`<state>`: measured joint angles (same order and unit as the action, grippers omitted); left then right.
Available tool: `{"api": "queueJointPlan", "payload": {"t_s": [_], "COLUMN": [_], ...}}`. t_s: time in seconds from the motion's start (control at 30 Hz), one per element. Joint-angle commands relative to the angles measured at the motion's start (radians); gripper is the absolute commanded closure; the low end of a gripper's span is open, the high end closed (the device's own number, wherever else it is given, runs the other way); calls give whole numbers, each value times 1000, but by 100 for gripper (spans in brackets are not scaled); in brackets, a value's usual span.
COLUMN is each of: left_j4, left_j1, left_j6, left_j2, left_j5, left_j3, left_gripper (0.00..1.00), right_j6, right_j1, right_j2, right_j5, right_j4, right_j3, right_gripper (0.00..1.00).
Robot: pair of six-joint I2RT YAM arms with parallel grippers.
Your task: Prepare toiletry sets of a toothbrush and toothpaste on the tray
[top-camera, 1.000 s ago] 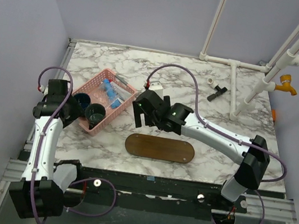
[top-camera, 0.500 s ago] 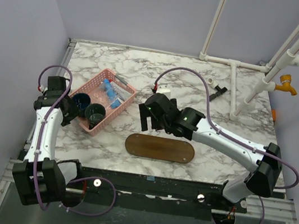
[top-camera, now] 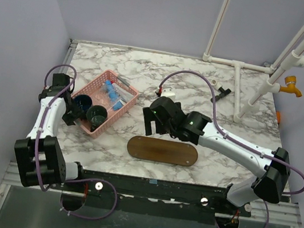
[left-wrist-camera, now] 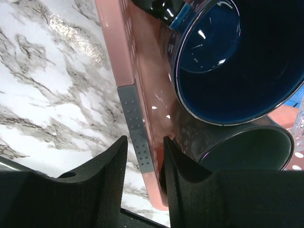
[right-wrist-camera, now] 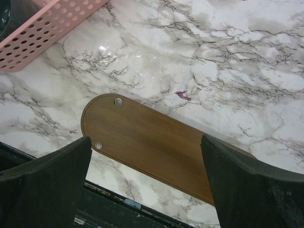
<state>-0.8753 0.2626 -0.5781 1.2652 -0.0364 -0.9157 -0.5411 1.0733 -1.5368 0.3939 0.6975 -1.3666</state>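
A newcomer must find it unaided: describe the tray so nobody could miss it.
On the marble table, look near the front edge, right of the pink basket, for the tray. It alone is a flat, dark brown wooden oblong with rounded ends; the basket is pink, perforated and walled.

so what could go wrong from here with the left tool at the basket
The left tool straddles the wall of the pink plastic mesh basket; a grip on that thin wall could slip or tilt the basket. The dark blue cup sits close inside that wall, so a tug may tip it. The brown wooden tray lies near, so a dragged basket might knock it.
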Motion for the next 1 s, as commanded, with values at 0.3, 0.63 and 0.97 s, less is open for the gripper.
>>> {"api": "queueJointPlan", "payload": {"t_s": [0.3, 0.63, 0.97], "left_j4": [22, 27, 3], "left_j1": [-9, -101, -257], "left_j6": [62, 90, 135], "left_j2": [75, 142, 260], "left_j5": [35, 36, 35], "left_j3": [-52, -110, -292], "left_gripper": [79, 100, 100], "right_j6": [-4, -20, 37], "right_j1": [-1, -2, -4], "right_j2": [37, 58, 117], "right_j5": [-31, -21, -59], "right_j4": [-4, 3, -11], "right_j3": [22, 46, 79], "right_gripper": [0, 0, 0]}}
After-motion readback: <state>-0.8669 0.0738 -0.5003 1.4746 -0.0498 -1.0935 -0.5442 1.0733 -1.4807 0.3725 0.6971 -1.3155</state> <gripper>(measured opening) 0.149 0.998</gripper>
